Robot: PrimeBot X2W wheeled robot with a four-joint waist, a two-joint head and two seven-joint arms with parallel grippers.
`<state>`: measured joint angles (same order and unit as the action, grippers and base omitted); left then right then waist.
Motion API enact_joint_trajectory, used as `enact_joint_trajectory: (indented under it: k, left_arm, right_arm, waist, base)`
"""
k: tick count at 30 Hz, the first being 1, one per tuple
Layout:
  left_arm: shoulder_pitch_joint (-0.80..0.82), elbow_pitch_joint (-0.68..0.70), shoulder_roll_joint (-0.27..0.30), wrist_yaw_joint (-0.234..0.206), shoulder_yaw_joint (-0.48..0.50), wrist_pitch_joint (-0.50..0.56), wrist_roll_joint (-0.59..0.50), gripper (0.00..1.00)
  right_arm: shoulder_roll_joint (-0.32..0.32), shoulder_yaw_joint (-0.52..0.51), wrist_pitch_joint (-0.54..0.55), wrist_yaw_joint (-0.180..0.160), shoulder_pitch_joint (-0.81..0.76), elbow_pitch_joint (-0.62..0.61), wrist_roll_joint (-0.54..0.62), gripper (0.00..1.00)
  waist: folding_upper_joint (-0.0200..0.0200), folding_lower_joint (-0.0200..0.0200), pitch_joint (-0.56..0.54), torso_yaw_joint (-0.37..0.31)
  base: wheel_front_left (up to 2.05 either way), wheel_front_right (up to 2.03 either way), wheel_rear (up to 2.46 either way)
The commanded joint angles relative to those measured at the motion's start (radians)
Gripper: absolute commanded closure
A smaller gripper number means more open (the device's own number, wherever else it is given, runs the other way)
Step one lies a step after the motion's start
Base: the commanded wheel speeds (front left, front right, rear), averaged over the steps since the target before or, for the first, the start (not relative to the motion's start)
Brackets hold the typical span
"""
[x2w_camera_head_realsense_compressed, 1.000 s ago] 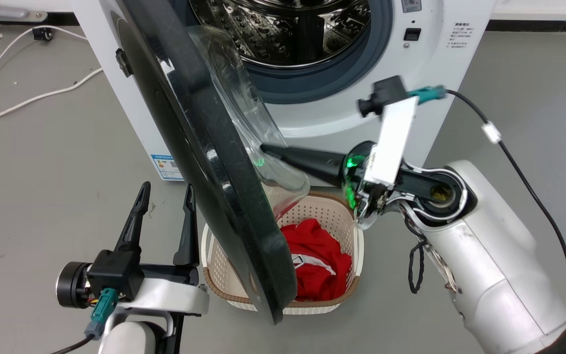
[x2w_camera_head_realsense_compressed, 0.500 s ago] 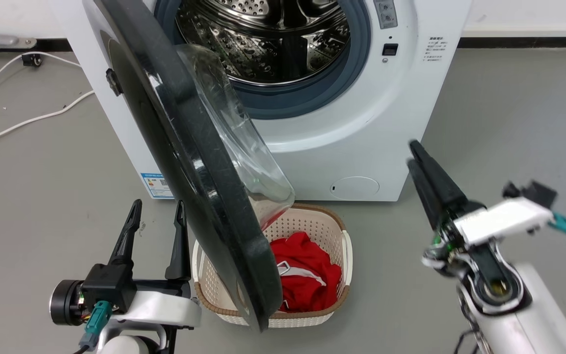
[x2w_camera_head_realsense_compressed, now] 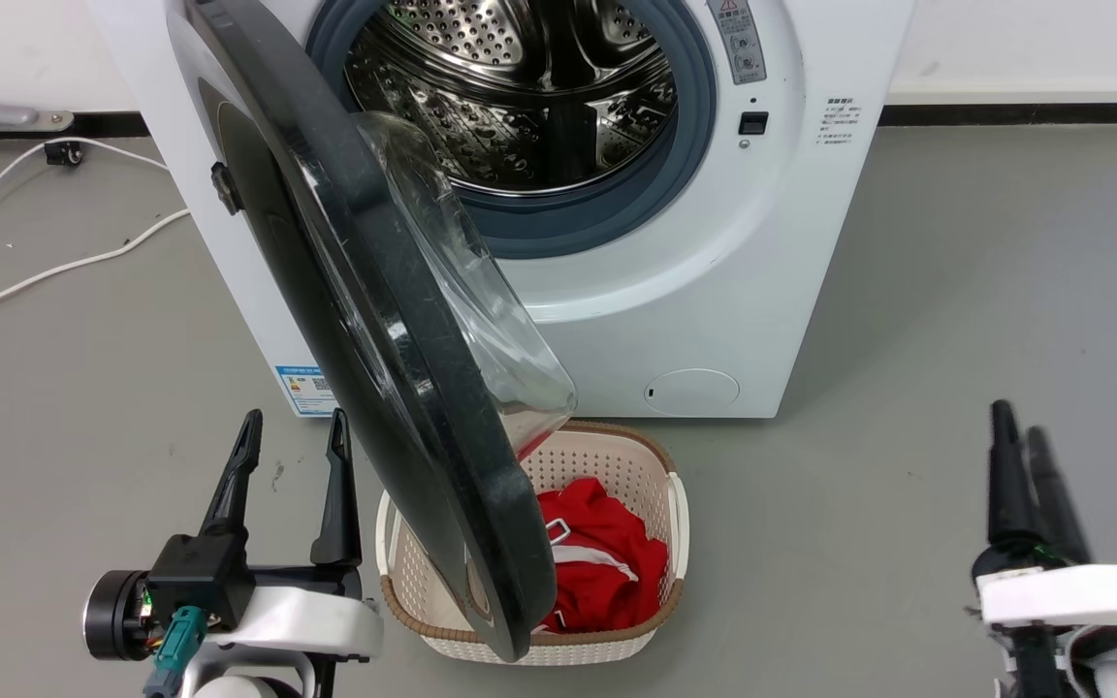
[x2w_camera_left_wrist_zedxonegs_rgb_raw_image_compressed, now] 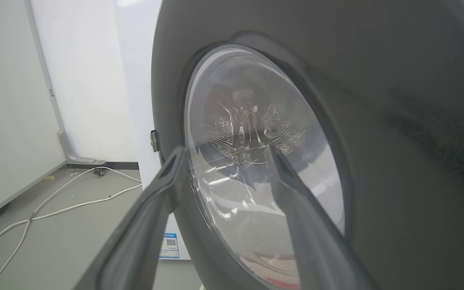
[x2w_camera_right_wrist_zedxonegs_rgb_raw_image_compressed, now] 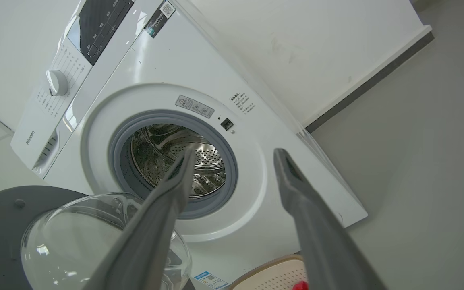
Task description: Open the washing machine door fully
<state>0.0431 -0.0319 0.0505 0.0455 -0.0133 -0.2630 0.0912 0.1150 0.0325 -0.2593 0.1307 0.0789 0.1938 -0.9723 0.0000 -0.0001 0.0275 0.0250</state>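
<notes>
Withdrawn from the washing machine door (x2w_camera_head_realsense_compressed: 374, 320), the right claw (x2w_camera_head_realsense_compressed: 1017, 422) hangs open and empty, well apart. The left claw (x2w_camera_head_realsense_compressed: 295, 419), also open, waits near its outer face. The door juts from the washing machine (x2w_camera_head_realsense_compressed: 714, 291), seemingly short of full swing, above a basket (x2w_camera_head_realsense_compressed: 680, 504) on grey floor (x2w_camera_head_realsense_compressed: 956, 291).

L gripper (x2w_camera_left_wrist_zedxonegs_rgb_raw_image_compressed: 224, 150) wide, facing door (x2w_camera_left_wrist_zedxonegs_rgb_raw_image_compressed: 377, 100)

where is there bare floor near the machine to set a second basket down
The widest bare floor lies right of the basket, between the washing machine and the right gripper. Another patch lies left of the machine, between the white cables and the left gripper. It is crowded under the washing machine door, which overhangs the basket beside the left gripper.
</notes>
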Motion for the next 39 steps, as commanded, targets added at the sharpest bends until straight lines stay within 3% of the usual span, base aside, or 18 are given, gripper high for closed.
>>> enact_joint_trajectory:
  k: [1,4,8,13,38,39]
  left_arm:
    - [-0.014,0.003,-0.001,0.000,0.004,-0.002,-0.002,0.00]
    - [-0.011,0.004,-0.001,0.000,0.007,-0.002,-0.001,0.00]
    - [-0.004,0.006,-0.001,-0.001,0.009,-0.002,-0.002,0.00]
    - [0.001,0.010,-0.001,-0.002,0.012,-0.002,-0.006,0.00]
    - [0.007,0.018,-0.001,-0.001,0.008,-0.002,-0.008,0.00]
    - [0.007,0.020,-0.001,0.000,0.008,-0.002,-0.008,0.30]
  right_arm:
    - [-0.019,-0.058,-0.005,0.000,-0.017,-0.041,0.140,0.00]
    - [-0.046,-0.140,-0.006,0.000,-0.032,-0.133,0.389,0.00]
    - [-0.062,-0.174,-0.005,0.000,-0.061,-0.256,0.698,0.00]
    - [-0.066,-0.149,0.022,0.000,-0.108,-0.347,0.906,0.00]
    - [-0.066,-0.114,0.012,0.000,-0.108,-0.216,0.857,0.00]
    - [-0.066,-0.113,0.013,0.000,-0.107,-0.216,0.857,0.00]
  waist:
    - [0.0000,0.0001,0.001,-0.001]
    - [0.0000,0.0001,0.004,-0.001]
    - [0.0000,0.0001,0.007,0.000]
    - [0.0000,0.0001,0.008,0.000]
    - [0.0000,0.0001,0.021,0.000]
    - [0.0000,0.0001,0.022,0.000]
  base:
    - [0.00,0.00,0.00]
    - [0.00,0.00,0.00]
    - [0.00,0.00,0.00]
    - [0.00,0.00,0.00]
    - [0.00,0.00,0.00]
    - [0.00,0.00,0.00]
